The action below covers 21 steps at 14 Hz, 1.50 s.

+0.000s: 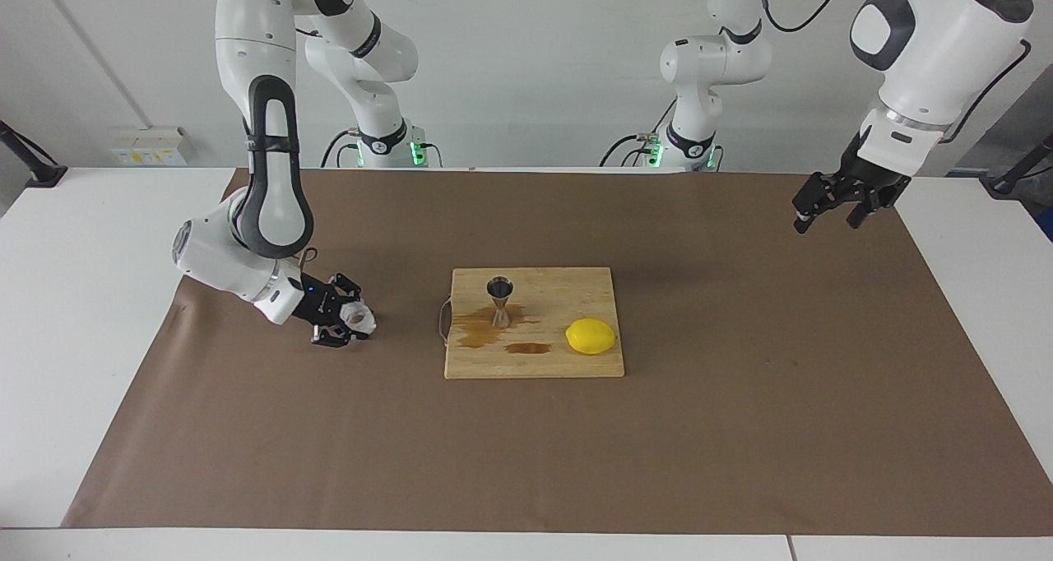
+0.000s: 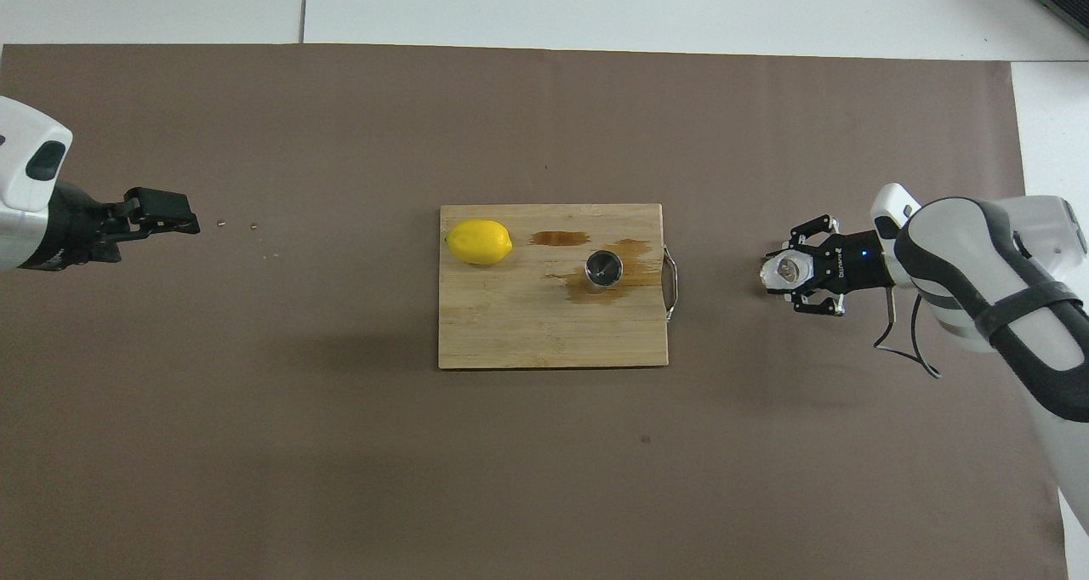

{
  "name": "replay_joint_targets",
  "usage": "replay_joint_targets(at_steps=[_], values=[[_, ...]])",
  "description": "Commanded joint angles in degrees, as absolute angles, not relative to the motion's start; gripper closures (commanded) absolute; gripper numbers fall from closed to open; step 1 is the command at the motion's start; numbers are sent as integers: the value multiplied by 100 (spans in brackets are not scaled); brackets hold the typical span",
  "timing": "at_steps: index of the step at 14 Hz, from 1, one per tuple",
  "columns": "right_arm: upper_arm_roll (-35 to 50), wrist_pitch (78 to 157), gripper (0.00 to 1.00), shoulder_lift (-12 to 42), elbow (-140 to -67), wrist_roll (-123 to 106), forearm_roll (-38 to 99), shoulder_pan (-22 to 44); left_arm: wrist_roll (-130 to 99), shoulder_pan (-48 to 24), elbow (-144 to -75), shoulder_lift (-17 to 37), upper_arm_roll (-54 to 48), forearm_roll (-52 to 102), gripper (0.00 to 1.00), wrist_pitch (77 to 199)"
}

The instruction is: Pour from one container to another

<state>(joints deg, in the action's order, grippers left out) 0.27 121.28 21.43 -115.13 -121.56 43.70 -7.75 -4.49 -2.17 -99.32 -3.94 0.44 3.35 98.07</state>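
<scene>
The right gripper [image 1: 350,318] is pinching the cup [image 1: 359,317] low over the brown mat [image 1: 740,429], toward the right arm's end of the table, well apart from the board [image 1: 535,363]. The jigger [image 1: 499,299] is standing upright on the board, beside brown wet stains [image 1: 494,335]. A lemon [image 1: 591,336] is lying on the board too, toward the left arm's end. The left gripper [image 1: 831,213] is moving, raised over the mat at its own end, fingers spread.
</scene>
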Motion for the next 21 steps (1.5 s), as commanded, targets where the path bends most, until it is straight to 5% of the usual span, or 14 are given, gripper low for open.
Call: replay_joint_targets(at_steps=[1,11,21], values=[[79,12146,70,1829,-11540,-11815,4448,-564,-281,-352,-9371,-396,115,193,0,9064],[79,12217,70,1204,-10618,-7799,2173,1405,-202,-211,-9378,-457,-79,-62,0,8974],[88,12568,70,1195,-10573,-6469,292,2144,-237,-237,-9606,-624,-79,97,0,8894]])
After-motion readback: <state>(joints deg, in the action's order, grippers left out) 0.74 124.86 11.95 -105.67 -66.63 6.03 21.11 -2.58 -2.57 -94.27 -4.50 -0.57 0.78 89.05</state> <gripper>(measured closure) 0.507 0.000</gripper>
